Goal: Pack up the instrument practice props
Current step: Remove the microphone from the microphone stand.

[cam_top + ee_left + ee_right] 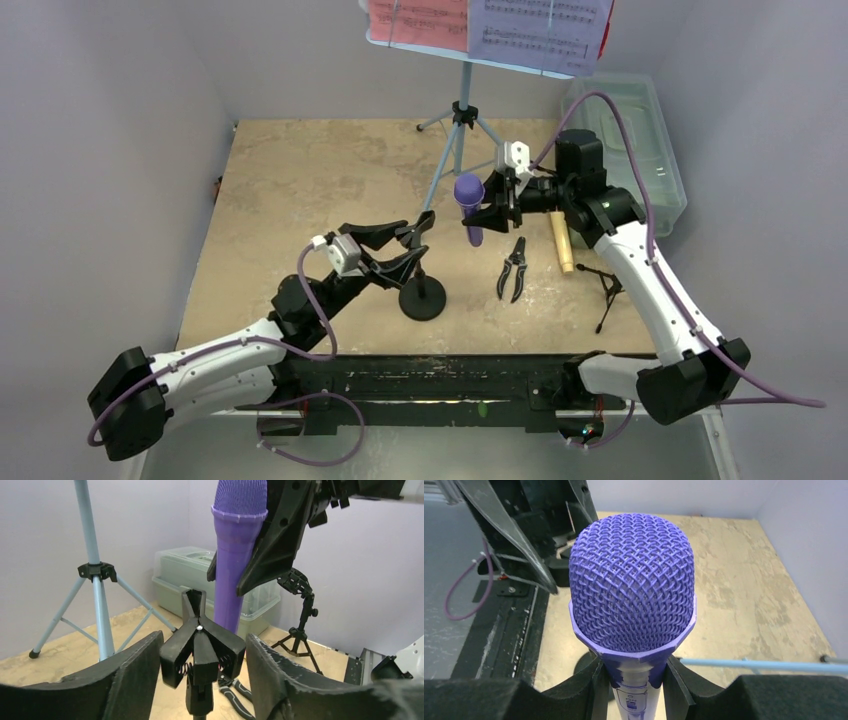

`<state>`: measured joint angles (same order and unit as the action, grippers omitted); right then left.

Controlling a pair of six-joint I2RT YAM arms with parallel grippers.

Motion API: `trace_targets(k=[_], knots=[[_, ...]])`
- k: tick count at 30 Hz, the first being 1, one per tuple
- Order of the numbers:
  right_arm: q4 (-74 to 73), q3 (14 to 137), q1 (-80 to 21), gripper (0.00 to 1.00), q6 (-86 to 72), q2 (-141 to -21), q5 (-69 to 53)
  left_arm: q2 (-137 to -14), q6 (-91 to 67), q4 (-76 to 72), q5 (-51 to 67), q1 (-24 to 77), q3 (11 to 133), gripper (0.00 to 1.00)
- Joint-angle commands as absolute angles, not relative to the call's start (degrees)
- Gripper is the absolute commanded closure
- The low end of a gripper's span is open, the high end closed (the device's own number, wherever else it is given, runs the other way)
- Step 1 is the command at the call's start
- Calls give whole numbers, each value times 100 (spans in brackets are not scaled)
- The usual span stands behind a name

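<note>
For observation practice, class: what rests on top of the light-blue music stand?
Two sheet-music pages sit side by side on the music stand: a red page left, a light-purple page right. They hide the desk beneath; their tops are cut off.

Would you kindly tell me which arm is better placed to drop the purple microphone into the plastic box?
Right, probably: the right gripper holds the purple microphone, and the plastic box lies on its side. The left gripper stands open around the pole's clip.

Tan table (pixel 300 180): pliers (pixel 513 268), cream rod (pixel 562 243)
</note>
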<state>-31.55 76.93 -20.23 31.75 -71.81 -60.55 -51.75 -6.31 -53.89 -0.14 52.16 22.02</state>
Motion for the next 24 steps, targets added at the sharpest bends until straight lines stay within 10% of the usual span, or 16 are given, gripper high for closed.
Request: trace_targets(k=[1, 8, 24], knots=[[-2705, 7231, -1841, 100, 3181, -6849, -5683, -4970, -917, -5231, -255, 5230, 2036, 32], [-1974, 6121, -1682, 100, 3001, -6574, -4891, -4665, -904, -4518, -305, 5232, 2074, 15], [-948, 5161, -1466, 100, 2547, -6887, -2707, -3854, -1265, -3699, -764, 5230, 1441, 12]])
